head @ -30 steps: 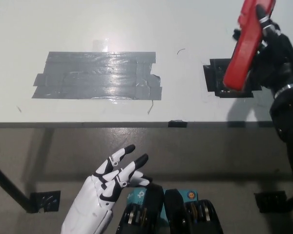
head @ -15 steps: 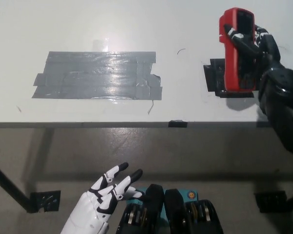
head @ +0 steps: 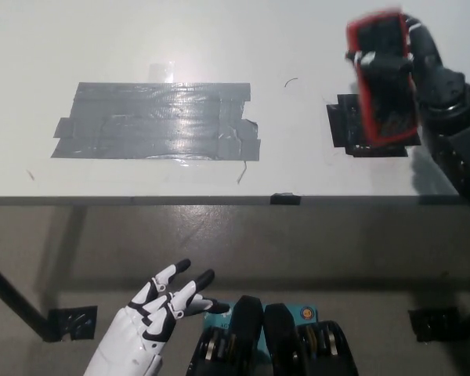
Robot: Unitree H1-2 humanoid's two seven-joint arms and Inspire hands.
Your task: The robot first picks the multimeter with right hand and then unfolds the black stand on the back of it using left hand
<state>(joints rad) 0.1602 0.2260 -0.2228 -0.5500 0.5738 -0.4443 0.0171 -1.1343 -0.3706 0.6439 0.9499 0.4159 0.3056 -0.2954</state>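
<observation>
Head view: the black right hand (head: 423, 74) grasps the red multimeter (head: 382, 78) at the upper right, fingers wrapped around its body, the meter lifted clear of the bench (head: 219, 47) and hanging above a square black patch (head: 346, 125) stuck on the surface. The face turned to the camera looks dark inside a red rim; motion blur makes it impossible to tell whether this is the back or whether a stand sits there. First step, the pick, judged done. The white left hand (head: 153, 317) rests low at lower left, below the bench edge, released, fingers spread, well apart from the meter. A patch of grey tape (head: 157, 121) lies mid-bench. Unfolding the stand is already over.
</observation>
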